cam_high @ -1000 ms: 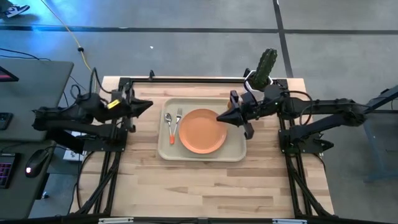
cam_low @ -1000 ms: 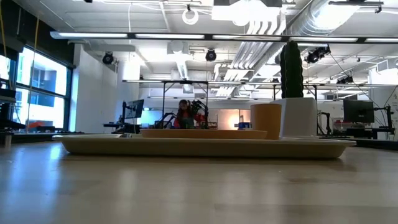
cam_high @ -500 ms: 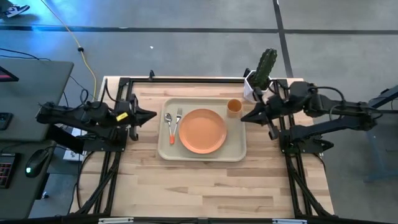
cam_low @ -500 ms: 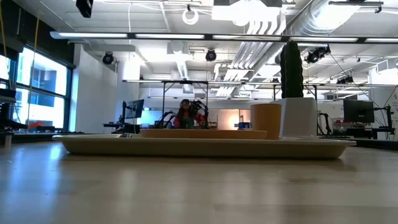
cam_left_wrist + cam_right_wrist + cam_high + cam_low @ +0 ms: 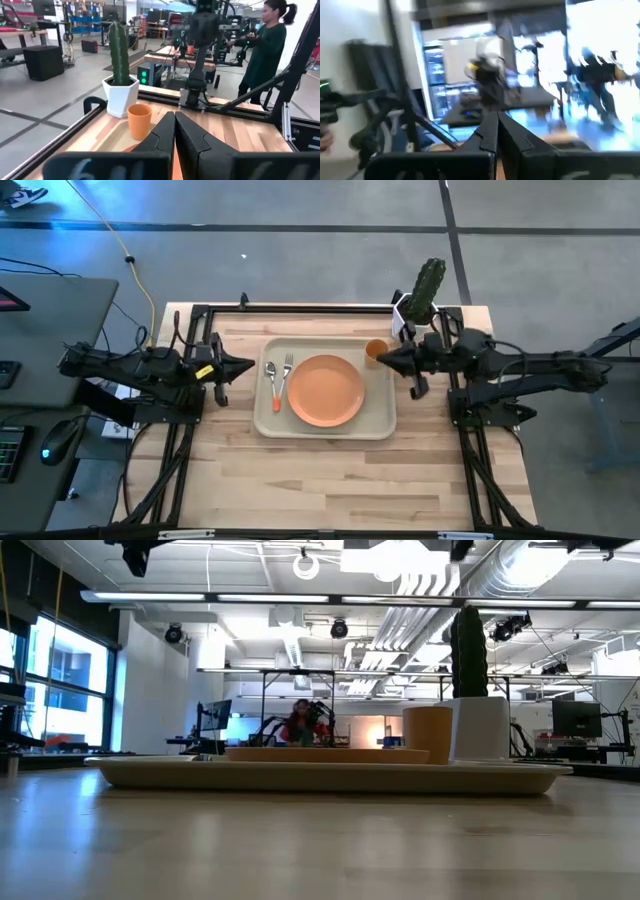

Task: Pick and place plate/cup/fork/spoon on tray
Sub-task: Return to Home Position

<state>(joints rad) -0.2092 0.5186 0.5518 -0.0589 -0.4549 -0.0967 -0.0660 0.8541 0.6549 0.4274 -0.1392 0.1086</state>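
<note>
The beige tray [image 5: 380, 420] lies mid-table. On it lie the orange-tan plate [image 5: 326, 390], the spoon [image 5: 271, 383] and the fork [image 5: 284, 380] side by side left of the plate, and the orange cup [image 5: 374, 349] upright at the far right corner, seen also in the left wrist view [image 5: 139, 120]. My left gripper [image 5: 246, 365] is shut and empty, left of the tray. My right gripper [image 5: 381, 357] is shut and empty, raised just right of the cup.
A white pot with a green cactus [image 5: 420, 298] stands at the table's far right, just behind the cup. A person [image 5: 262, 45] stands in the room beyond the table. Bare wood lies on the near side of the tray.
My left gripper has come down a little. My right gripper pulled away from over the plate toward the right edge, uncovering the cup on the tray, then came back a little toward the cup. The cup, plate, fork and spoon have stayed in place.
</note>
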